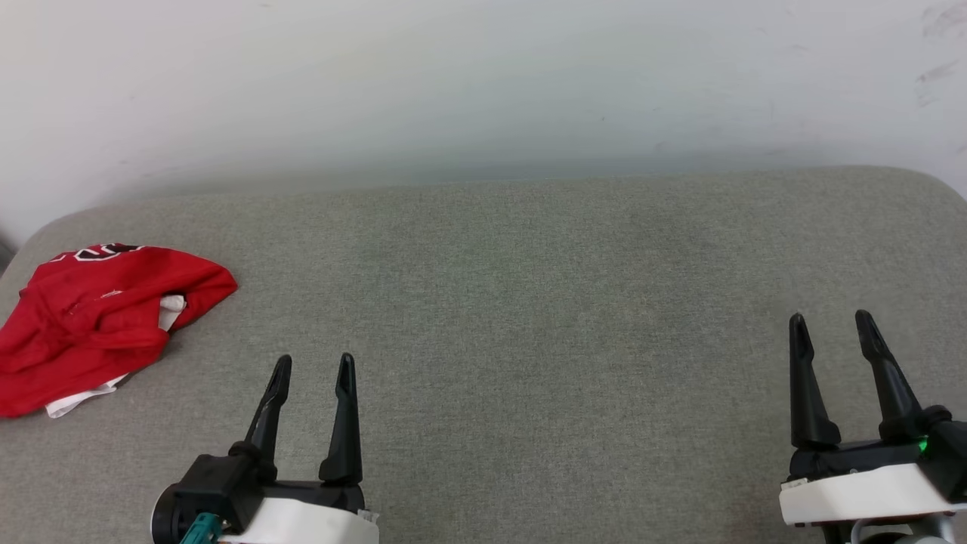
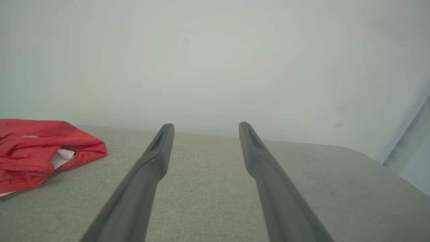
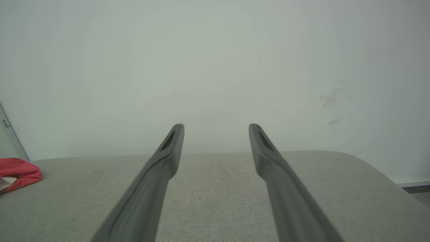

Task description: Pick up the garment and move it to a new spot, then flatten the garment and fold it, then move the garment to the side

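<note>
Red garment (image 1: 98, 325) roughly left of released left end effector (image 1: 313, 370) | right end effector (image 1: 831, 325) released

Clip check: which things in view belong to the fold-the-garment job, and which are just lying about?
Belongs to the job:
- garment, red, crumpled at the left end
- left hand, open, holding nothing
- right hand, open, holding nothing

Just there:
- grey padded surface under the garment
- white wall behind

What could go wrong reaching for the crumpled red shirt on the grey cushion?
The crumpled red shirt with white trim lies near the rounded left edge of the grey fabric cushion; a nudge might push it off. It is bunched, so the open left gripper may pinch several layers together.
</note>
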